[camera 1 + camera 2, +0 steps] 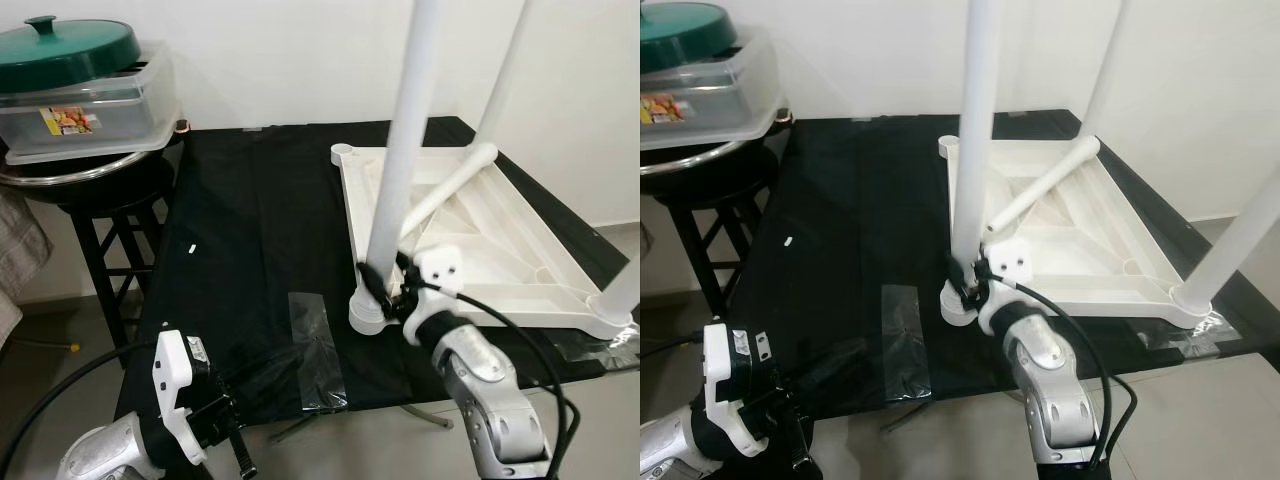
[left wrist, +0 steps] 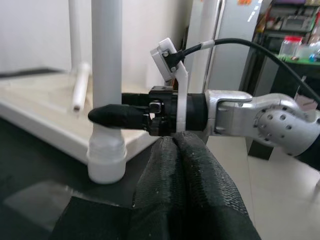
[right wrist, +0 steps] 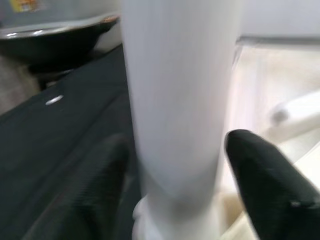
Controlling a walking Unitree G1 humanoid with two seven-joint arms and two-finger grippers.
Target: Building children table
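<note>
A white children's table top (image 1: pixel 470 240) is laid upside down on the black counter (image 1: pixel 260 240), toward the counter's right side. White legs are stood upright in its corner sockets, and one more leg (image 1: pixel 450 185) is laid slanting across its underside.

The near-left leg (image 1: pixel 400 150) is between the right claw's open fingers low down, just above its socket (image 1: pixel 368 315). In the right wrist view the leg (image 3: pixel 177 100) is seen between the two black fingers (image 3: pixel 265 175), one at each side, not closed against it. The same is seen from the side in the left wrist view, where the right claw (image 2: pixel 120 114) is open about the post (image 2: pixel 106 60).

The left claw (image 1: pixel 232 432) is held low at the counter's near edge, well apart from the table top, with nothing in it; its fingers (image 2: pixel 190 185) are pressed together.

At the far left a stool (image 1: pixel 100 215) is loaded with a clear plastic box (image 1: pixel 90 115) and a green lid (image 1: pixel 65 50).
</note>
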